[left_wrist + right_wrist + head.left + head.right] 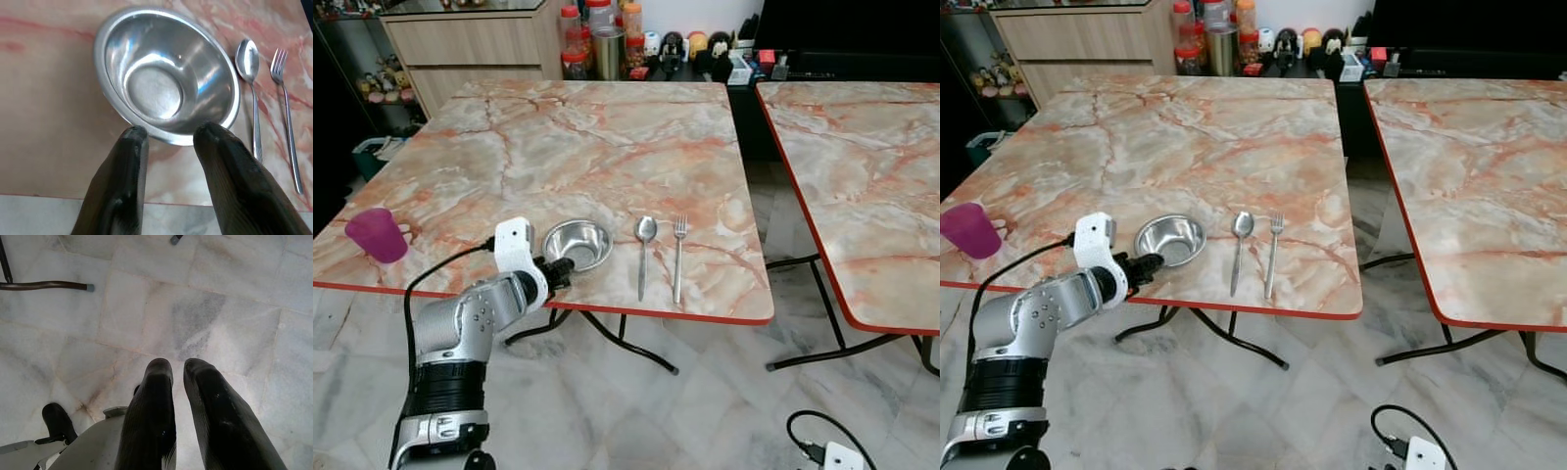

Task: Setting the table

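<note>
- Steel bowl [577,244] sits upright and empty near the front edge of the marble-patterned table [597,137]; no writing or brand mark can be read on it.
- Just to its right lie a spoon [644,253] and a fork [678,255], side by side, a little apart, handles toward the table's front edge.
- A purple cup [377,235] stands upright near the front left corner of the same table, well apart from the bowl.
- Jars and containers [597,34] at the back have labels too small to read.
- The left gripper [168,134] reaches forward from a bent silver arm, its tips at the bowl's near rim. In the left wrist view the two fingers [128,161] stand apart, with a gap between them; I cannot tell if they touch the rim.
- The right gripper [177,369] hangs pointing down at the pale tiled floor [234,308], its fingers close together with only a thin gap, holding nothing.
- A second table [862,166] stands to the right.
</note>
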`<state>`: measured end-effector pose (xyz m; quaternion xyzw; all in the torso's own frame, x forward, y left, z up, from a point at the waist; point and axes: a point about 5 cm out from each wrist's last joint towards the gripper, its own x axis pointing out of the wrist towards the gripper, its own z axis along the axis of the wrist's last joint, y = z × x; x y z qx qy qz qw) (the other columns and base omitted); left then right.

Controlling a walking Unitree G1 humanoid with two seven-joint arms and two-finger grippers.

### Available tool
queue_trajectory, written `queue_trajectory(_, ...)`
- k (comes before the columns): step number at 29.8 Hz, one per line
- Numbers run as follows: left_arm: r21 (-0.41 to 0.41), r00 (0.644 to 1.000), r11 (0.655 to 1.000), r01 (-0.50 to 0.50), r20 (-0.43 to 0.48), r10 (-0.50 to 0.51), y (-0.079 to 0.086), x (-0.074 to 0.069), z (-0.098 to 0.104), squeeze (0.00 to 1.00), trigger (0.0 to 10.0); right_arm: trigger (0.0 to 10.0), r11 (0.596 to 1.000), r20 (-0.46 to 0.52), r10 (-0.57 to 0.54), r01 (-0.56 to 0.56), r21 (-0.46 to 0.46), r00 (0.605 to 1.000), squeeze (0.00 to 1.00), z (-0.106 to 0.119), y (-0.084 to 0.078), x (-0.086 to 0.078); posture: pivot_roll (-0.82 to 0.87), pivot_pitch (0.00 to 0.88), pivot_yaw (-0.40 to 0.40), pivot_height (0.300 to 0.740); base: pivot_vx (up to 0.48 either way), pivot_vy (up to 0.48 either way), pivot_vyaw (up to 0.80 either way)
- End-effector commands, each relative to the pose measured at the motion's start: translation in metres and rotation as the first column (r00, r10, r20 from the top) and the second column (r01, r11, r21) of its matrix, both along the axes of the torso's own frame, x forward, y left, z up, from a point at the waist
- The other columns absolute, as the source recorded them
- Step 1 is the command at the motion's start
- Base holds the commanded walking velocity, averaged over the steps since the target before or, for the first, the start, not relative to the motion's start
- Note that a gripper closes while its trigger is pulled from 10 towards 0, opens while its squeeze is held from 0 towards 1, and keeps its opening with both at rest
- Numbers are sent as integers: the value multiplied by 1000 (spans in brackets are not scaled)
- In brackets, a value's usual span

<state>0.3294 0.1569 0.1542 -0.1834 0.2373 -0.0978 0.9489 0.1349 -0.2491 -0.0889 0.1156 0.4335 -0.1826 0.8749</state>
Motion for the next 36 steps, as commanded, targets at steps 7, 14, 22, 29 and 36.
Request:
queue_trajectory(7,-3,1000,1000,-19,25,19,1,2,7,1000,10000,10000,1000,-7,-1,1,-2,1000,0,0,-2,-2,78,90,10,740,0,0,0)
queue_trajectory(14,-6,999,1000,-24,22,24,-1,9,6,1000,10000,10000,1000,-6,0,0,0,1000,0,0,-2,-2,76,86,13,740,0,0,0)
queue_trajectory(22,36,999,999,-26,34,25,2,15,5,1000,10000,10000,1000,-1,-7,7,2,1000,0,0,-1,-1,66,66,25,740,0,0,0)
queue_trajectory(29,62,998,997,-56,42,53,9,22,7,0,10000,10000,1000,3,-10,10,7,1000,0,-1,1,-1,64,60,32,740,0,0,0)
queue_trajectory(36,61,996,995,-75,47,72,9,25,7,0,10000,10000,1000,1,-12,12,8,1000,0,-1,1,-2,61,54,32,740,0,0,0)
